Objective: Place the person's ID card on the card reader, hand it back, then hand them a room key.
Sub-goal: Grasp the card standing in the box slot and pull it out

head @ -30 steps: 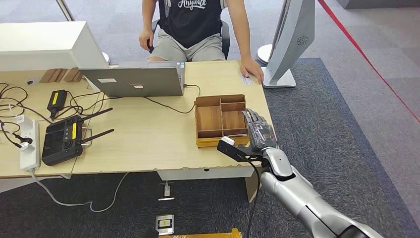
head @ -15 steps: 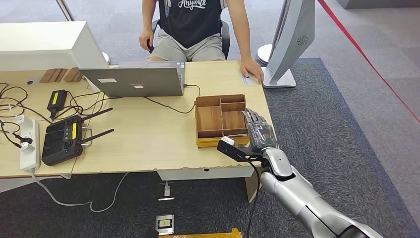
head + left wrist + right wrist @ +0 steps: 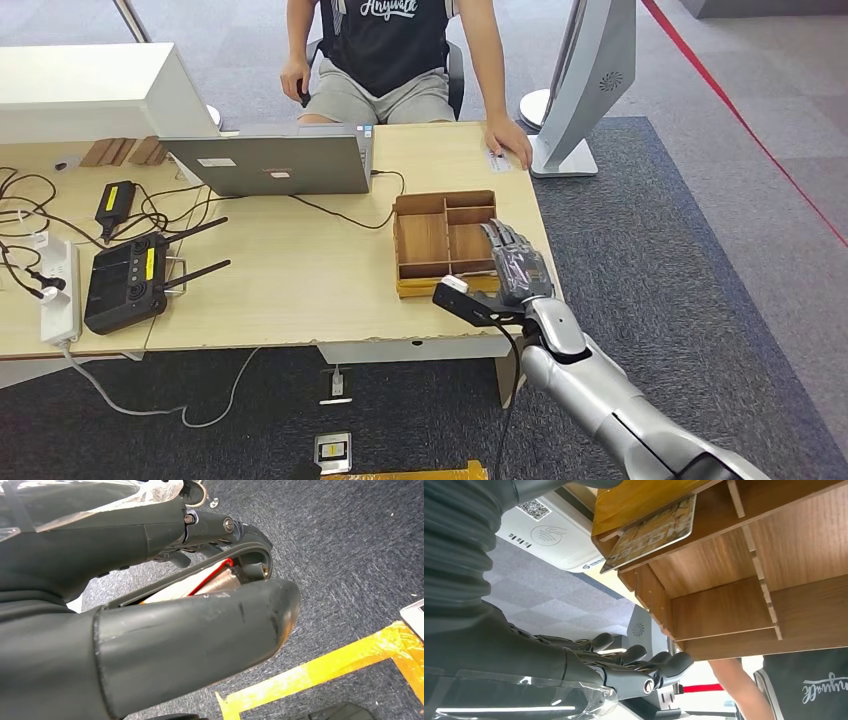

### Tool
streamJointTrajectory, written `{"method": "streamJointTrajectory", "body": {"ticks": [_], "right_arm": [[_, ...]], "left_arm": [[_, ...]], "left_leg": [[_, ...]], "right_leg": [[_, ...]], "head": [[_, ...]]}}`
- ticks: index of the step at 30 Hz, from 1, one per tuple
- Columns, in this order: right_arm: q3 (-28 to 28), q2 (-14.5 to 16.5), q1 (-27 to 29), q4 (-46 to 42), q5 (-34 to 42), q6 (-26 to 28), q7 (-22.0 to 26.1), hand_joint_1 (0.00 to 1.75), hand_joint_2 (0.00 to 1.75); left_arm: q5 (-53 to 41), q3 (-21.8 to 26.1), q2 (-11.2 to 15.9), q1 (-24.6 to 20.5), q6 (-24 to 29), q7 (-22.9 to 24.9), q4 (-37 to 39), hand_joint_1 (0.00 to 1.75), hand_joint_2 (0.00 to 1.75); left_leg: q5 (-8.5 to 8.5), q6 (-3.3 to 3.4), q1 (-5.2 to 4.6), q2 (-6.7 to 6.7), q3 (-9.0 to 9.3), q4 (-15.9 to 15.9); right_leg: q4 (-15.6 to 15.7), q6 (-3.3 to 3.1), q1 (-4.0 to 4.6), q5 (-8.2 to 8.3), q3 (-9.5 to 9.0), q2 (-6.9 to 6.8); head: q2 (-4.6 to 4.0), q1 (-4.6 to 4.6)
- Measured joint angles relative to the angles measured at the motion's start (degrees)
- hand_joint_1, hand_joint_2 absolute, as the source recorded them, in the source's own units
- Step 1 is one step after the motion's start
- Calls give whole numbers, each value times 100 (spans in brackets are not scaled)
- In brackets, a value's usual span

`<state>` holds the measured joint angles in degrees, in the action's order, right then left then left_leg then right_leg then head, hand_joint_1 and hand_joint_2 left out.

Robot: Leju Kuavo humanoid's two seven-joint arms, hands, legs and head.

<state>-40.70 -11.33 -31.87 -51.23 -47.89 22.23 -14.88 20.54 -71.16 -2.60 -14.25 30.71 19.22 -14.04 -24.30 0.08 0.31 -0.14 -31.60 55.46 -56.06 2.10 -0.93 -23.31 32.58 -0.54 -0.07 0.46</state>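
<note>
My right hand (image 3: 513, 265) reaches over the desk's near right corner with fingers stretched, holding nothing, against the right wall of the wooden divided tray (image 3: 424, 240). In the right wrist view the fingers (image 3: 634, 662) lie spread beside the tray (image 3: 734, 605). A patterned room key card (image 3: 655, 530) sits in one compartment, and the white card reader (image 3: 549, 535) lies beyond it. A small pale card (image 3: 497, 159) lies on the desk by the person's hand (image 3: 510, 138). My left hand (image 3: 150, 630) hangs over the carpet with nothing plainly in it.
A laptop (image 3: 275, 165) stands mid-desk with a cable running toward the tray. A black controller with antennas (image 3: 125, 285), a power strip (image 3: 58, 290) and loose cables crowd the left. A grey screen stand (image 3: 590, 80) rises at the far right corner. The person sits behind the desk.
My right hand has edged slightly left, closer against the tray's right wall. The person and the desk items have not moved.
</note>
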Motion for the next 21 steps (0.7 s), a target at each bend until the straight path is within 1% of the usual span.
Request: {"method": "streamJointTrajectory", "body": {"ticks": [8,21], "right_arm": [[0,160,-25,132,25,-5,86,0,175],[0,293,-92,331,14,-57,157,0,175]], "left_arm": [[-11,4,-2,-1,-7,-1,0,0,0],[-48,53,-2,1,0,1,1,0,0]], "left_leg": [[0,0,0,0,0,0],[0,0,0,0,0,0]], "right_leg": [[0,0,0,0,0,0],[0,0,0,0,0,0]], "head": [[0,1],[0,0]]}}
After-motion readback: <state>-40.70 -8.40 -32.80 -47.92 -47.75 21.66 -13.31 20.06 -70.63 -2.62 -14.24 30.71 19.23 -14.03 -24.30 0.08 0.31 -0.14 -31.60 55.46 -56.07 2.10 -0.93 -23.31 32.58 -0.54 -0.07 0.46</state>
